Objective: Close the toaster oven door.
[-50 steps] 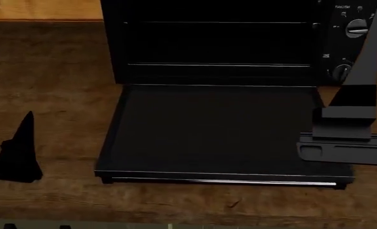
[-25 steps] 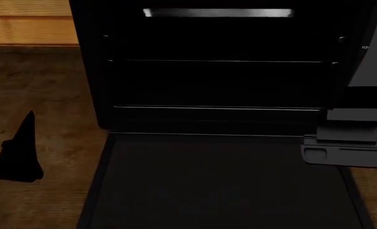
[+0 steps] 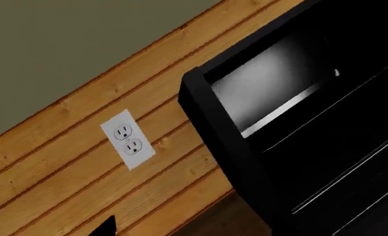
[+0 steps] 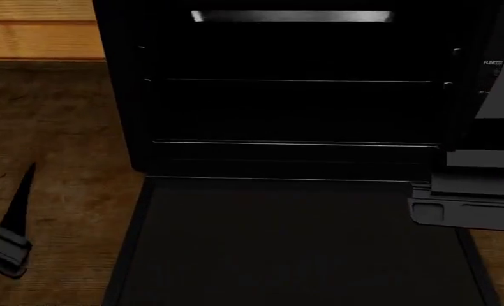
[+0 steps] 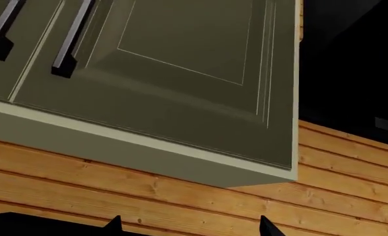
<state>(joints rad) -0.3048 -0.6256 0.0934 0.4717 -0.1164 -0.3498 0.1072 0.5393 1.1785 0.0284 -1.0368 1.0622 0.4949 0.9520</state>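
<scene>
Two arms flank the toaster oven door (image 4: 295, 245), which lies flat open on the table (image 4: 56, 127). Neither gripper touches it: right gripper (image 5: 190, 225) fingers spread, left gripper (image 4: 9, 223) state indeterminate. A lift begun off-centre (handle out of view) could slip or shove the toaster oven (image 4: 290, 83).

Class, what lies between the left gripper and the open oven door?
In the head view, only bare wooden countertop lies between the left gripper and the oven door.

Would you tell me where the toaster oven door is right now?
In the head view, the toaster oven door lies open and flat on the wooden counter, before the toaster oven.
</scene>
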